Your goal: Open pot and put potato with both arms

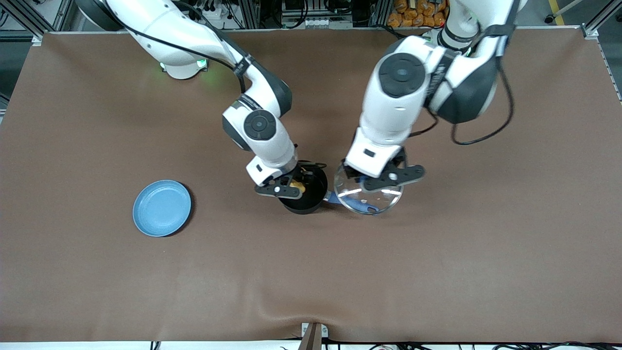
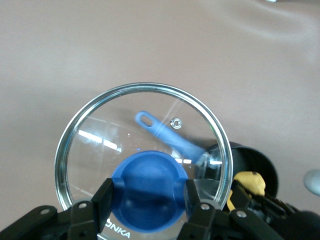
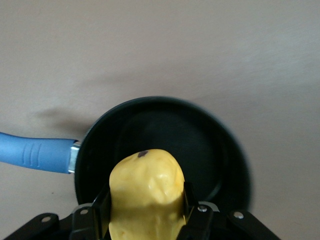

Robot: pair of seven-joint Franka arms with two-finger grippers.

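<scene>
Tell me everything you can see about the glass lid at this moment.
The lid is a round disc of clear glass with a steel rim and a blue knob in its middle. The left hand grips that knob and holds the lid up, roughly level, over the pot's blue handle, beside the open pot. Nothing else touches it.

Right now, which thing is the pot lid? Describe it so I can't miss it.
Start at the small black round saucepan mid-table, under the right pincer. The round steel-rimmed glass lid hangs beside it over its blue handle, held by the left pincer. It alone is see-through.
</scene>
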